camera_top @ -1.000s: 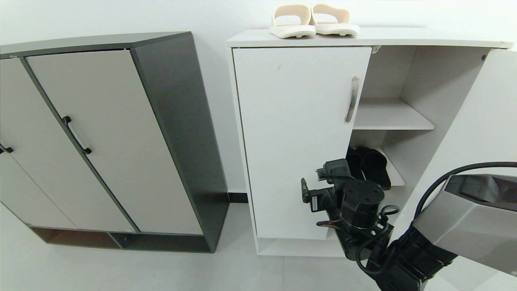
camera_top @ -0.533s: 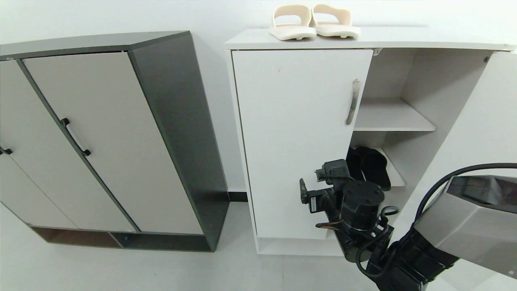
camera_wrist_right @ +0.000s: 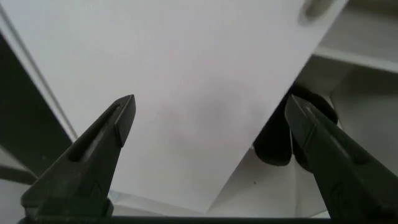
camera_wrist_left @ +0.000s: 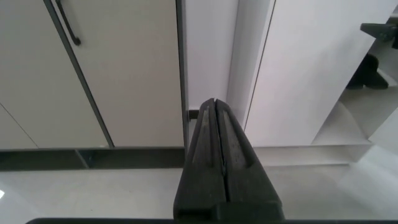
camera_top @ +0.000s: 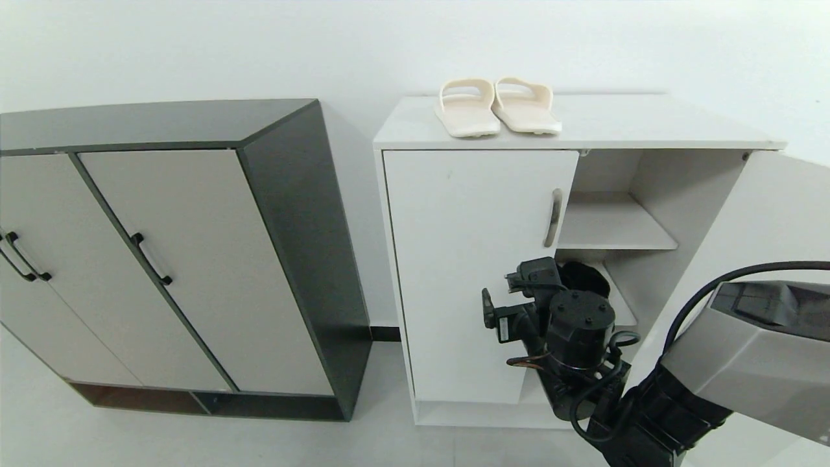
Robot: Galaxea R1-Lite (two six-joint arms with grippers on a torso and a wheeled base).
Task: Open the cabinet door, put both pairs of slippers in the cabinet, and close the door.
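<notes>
Beige slippers [camera_top: 496, 107] sit side by side on top of the white cabinet [camera_top: 648, 123]. Black slippers [camera_top: 590, 277] lie on its lower shelf, right door [camera_top: 778, 214] open. The beige pair looks light, soft and bendy, best pinched at the straps. Right tool [camera_wrist_right: 210, 106] spread wide and empty near the closed door [camera_top: 473, 259]. Left tool [camera_wrist_left: 214, 106] pressed together, empty.

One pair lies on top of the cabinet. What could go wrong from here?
The beige slippers lie on the cabinet top, well above the open right end effector; a poor grasp may push them off.
That end effector is close to the black slippers on the lower shelf and might knock them out.
The open door stands beside the right arm; a swing may hit it.
</notes>
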